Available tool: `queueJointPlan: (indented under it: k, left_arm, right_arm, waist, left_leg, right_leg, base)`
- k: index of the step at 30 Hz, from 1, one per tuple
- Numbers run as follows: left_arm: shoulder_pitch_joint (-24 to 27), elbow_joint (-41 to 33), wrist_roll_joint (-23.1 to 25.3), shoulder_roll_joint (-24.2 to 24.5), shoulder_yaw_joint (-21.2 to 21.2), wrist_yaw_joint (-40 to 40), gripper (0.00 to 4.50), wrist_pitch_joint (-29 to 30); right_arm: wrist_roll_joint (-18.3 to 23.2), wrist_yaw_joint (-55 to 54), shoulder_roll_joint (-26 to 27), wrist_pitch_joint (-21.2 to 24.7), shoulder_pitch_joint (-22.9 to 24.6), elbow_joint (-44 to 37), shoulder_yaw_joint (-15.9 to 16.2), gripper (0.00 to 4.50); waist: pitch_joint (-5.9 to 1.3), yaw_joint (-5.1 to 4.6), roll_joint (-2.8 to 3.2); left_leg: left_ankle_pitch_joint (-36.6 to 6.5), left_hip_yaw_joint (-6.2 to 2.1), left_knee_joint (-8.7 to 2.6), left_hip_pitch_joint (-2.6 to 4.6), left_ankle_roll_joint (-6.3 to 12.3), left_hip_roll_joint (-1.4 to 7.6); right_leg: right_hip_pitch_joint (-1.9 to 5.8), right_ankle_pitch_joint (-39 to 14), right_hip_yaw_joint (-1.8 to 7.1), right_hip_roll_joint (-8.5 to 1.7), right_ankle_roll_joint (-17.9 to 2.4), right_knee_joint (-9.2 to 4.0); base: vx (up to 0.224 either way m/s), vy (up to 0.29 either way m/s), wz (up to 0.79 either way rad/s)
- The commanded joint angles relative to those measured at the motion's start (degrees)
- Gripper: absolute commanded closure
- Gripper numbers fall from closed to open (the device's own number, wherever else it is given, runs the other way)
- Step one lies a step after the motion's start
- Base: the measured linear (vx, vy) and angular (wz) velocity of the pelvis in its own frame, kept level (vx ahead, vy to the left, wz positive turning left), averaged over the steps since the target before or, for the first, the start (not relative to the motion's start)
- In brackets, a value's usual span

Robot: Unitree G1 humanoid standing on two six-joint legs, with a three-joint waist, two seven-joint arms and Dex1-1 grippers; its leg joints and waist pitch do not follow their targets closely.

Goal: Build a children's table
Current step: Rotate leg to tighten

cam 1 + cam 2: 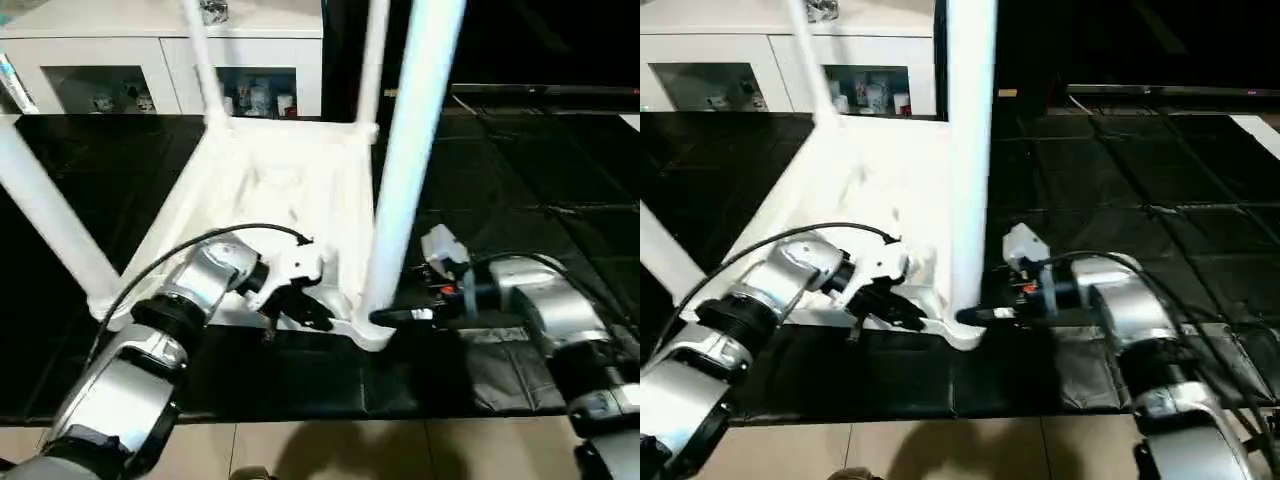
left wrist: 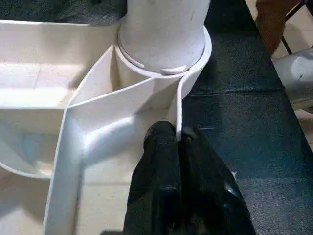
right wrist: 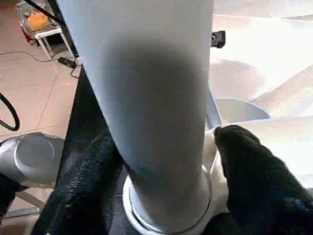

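Observation:
The children's table lies upside down on a black mat, its ribbed white top [image 1: 270, 190] facing up and its white legs standing in the corner sockets. The near right leg [image 1: 415, 150] rises from its round socket [image 2: 164, 63]. My left gripper [image 1: 300, 310] is shut on the thin white rim of the top just beside that socket, and the left wrist view has the rim pinched between its black fingers [image 2: 161, 147]. My right gripper [image 1: 395, 318] reaches in from the right to the base of the same leg [image 3: 146, 98], level with the socket.
Another leg [image 1: 45, 215] slants up at the near left, and two far legs [image 1: 200, 60] stand at the back. A white glass-door cabinet [image 1: 160, 60] lies behind the mat [image 1: 520, 180]. Tan floor [image 1: 330, 450] runs along the mat's near edge.

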Motion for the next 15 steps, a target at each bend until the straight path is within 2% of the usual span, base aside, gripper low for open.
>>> queueJointPlan:
  k: [1,11,15]
  left_arm:
    - [-0.3,-2.1,-0.4,-0.5,-1.0,-2.3,4.50,-0.8]
    - [-0.4,-1.8,-0.1,-0.7,-0.8,-0.9,4.50,-0.3]
    - [-0.7,-1.3,-0.3,-1.2,-0.3,0.3,4.50,1.0]
  right_arm:
    - [0.3,0.6,0.2,0.1,-1.0,0.2,0.6,1.73]
    - [0.8,2.0,0.6,0.9,-0.8,0.1,1.0,2.46]
    - [1.5,2.4,0.7,2.1,0.1,-1.1,0.9,2.50]
  waist:
    - [-4.48,-0.55,-0.34]
    - [-4.48,-0.62,-0.34]
    - [-4.45,-0.61,-0.40]
  left_leg:
    - [-7.0,-0.24,-3.53,0.21,4.56,1.82]
    - [-6.7,-0.23,-3.55,0.25,4.51,1.85]
    - [-6.7,-0.21,-3.56,0.24,4.51,1.83]
  right_leg:
    - [3.84,-11.5,3.31,-3.86,-11.4,-3.52]
    - [3.76,-11.7,3.31,-3.83,-11.2,-3.56]
    - [3.78,-12.1,3.31,-3.84,-11.1,-3.60]
  base:
    - [0.000,0.000,0.00]
    - [0.000,0.000,0.00]
    - [0.000,0.000,0.00]
